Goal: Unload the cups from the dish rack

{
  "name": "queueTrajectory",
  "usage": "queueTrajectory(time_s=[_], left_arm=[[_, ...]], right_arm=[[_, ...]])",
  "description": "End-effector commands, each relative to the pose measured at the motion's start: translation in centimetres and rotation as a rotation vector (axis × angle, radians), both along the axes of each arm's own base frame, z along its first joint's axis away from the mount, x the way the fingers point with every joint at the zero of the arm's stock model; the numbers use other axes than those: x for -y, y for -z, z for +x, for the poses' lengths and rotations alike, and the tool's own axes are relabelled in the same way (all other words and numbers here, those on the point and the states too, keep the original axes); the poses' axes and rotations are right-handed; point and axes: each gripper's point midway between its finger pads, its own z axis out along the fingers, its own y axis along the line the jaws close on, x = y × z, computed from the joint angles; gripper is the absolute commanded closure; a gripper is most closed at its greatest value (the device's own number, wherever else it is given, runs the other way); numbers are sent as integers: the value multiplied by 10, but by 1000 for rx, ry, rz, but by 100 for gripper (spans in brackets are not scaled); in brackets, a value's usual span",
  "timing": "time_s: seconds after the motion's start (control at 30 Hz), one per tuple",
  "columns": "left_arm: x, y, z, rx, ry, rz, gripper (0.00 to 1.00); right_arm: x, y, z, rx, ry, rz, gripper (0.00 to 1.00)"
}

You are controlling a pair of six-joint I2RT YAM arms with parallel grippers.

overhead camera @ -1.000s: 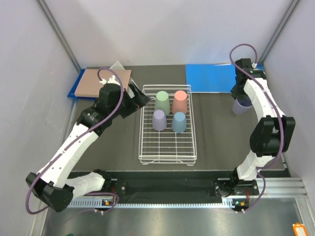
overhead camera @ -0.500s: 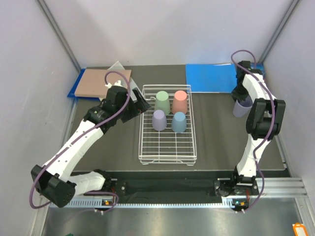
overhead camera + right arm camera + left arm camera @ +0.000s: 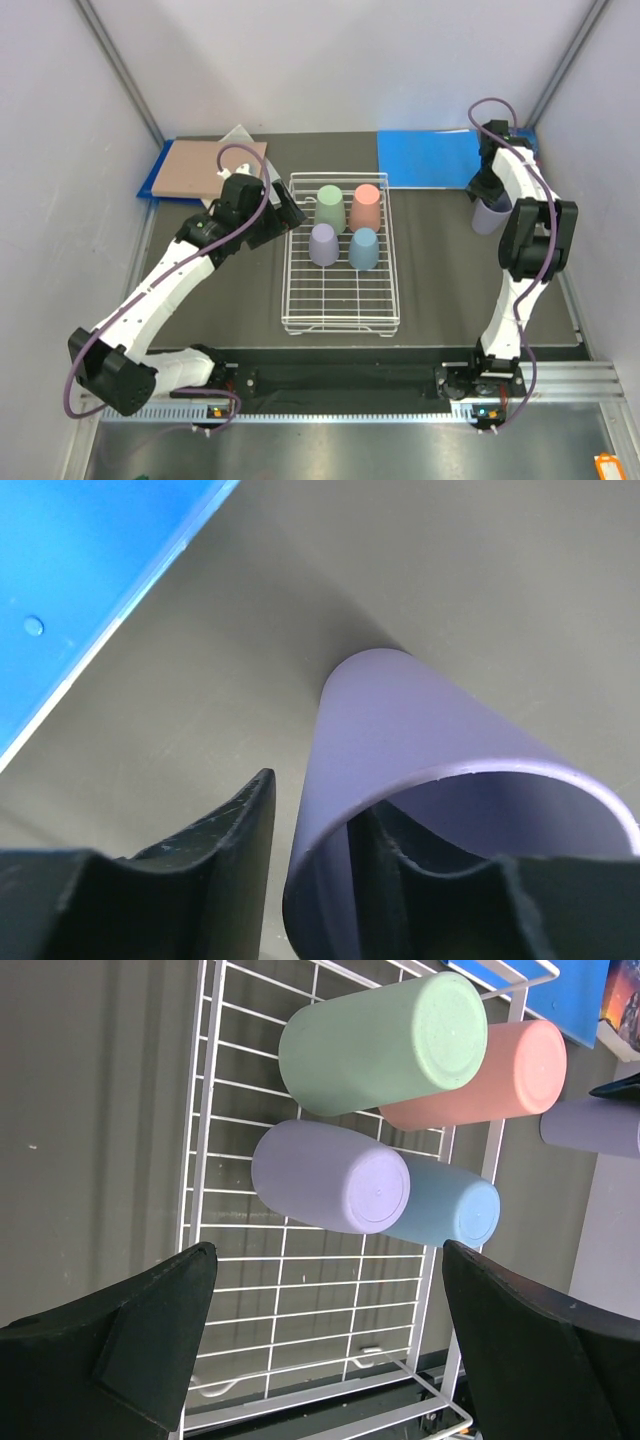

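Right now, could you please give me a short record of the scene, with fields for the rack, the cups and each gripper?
rack: white wire dish rack, mid table
cups in rack: four, upside down: green cup, pink cup, lilac cup, blue cup
cup outside rack: purple cup, open end up, right of the rack
left gripper: open, empty, by the rack's far left corner
right gripper: one finger inside the purple cup, one outside, slight gap at the wall
other: blue folder, brown board
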Motion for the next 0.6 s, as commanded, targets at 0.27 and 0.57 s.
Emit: queueTrajectory(time_s=[0.27, 0.57], left_arm=[[-8, -21, 8, 84, -7, 47, 1], [30, -25, 1, 181, 160, 212, 1]], right_arm=[[-20, -166, 10, 403, -71, 37, 37], [-141, -272, -32, 810, -471, 184, 6]])
